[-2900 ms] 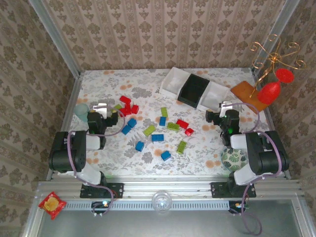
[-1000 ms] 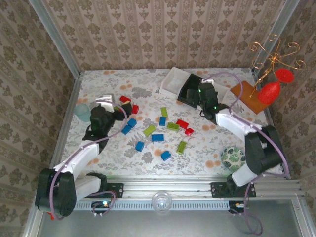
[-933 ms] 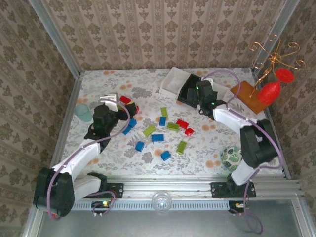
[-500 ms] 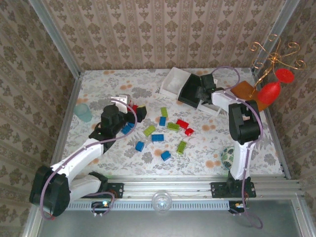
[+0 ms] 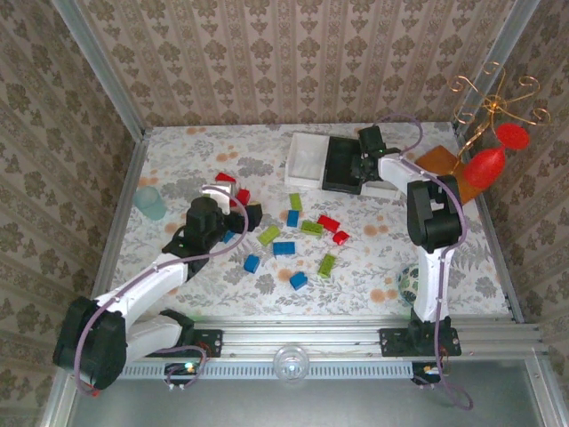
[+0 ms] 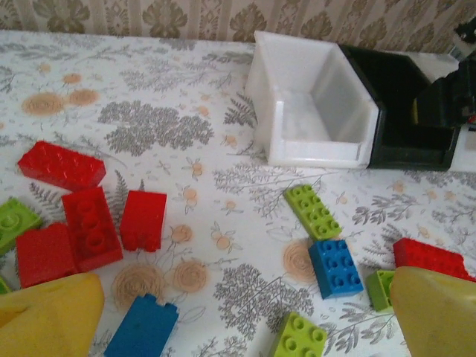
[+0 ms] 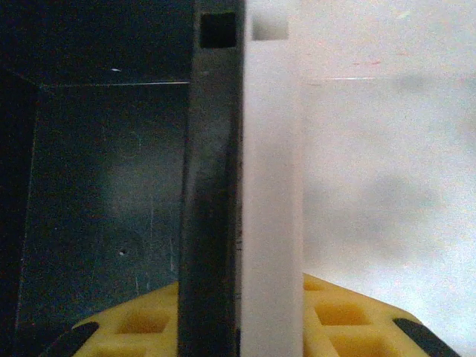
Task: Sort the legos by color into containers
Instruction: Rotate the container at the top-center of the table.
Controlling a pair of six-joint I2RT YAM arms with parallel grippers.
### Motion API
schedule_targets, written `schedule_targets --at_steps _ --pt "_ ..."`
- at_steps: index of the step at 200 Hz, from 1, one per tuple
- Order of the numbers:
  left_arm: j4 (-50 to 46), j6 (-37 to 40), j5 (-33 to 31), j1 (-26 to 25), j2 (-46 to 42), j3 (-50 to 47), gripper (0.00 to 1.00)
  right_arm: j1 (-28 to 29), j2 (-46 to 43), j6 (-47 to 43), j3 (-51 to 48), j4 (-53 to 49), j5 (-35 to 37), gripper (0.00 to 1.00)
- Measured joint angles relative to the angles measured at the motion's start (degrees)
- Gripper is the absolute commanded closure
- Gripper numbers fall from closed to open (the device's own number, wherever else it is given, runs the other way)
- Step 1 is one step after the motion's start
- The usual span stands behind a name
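Note:
Red point(image 5: 233, 189), blue point(image 5: 284, 248) and lime point(image 5: 269, 235) legos lie scattered on the flowered table. At the back stands a row of three bins: a white bin point(image 5: 307, 160), a black bin point(image 5: 342, 167) and a second white bin point(image 5: 384, 189). My left gripper point(image 5: 242, 213) hangs open over the legos; its yellow fingers point(image 6: 52, 320) straddle a lime brick point(image 6: 297, 338) and a blue brick point(image 6: 141, 327), gripper point(image 6: 245, 327). My right gripper point(image 5: 363, 165) is shut on the touching walls of the black bin point(image 7: 212, 186) and the white bin point(image 7: 271, 186), one finger point(image 7: 134, 323) inside each.
A pale teal cup point(image 5: 151, 203) stands at the left edge. An orange board point(image 5: 442, 165) with red ornaments point(image 5: 484, 165) on a gold wire stand sits at the back right. A patterned ball point(image 5: 407, 283) lies by the right arm's base. Papered walls enclose the table.
My right arm reached to the bins, closed on their shared walls and swung the row from diagonal to straight. My left arm stretched rightward over the legos.

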Motion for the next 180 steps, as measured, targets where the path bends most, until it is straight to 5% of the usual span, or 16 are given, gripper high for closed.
schedule_targets --at_steps 41,94,141,180 --pt "-2.54 -0.72 0.02 -0.07 0.0 -0.13 0.0 0.09 2.97 -3.26 5.51 -2.62 -3.06 0.66" --pt "-6.6 -1.44 0.22 -0.37 0.59 -0.02 0.0 1.03 4.35 -6.47 10.47 -4.96 -7.04 0.33" --pt "-12.76 -2.62 1.42 -0.35 -0.59 -0.09 0.0 3.5 -18.67 -7.13 -12.28 -1.44 -2.69 0.26" --pt "-10.91 -2.32 10.54 -0.55 -1.73 -0.42 0.0 13.16 -37.97 -5.33 -29.81 0.85 0.74 0.26"
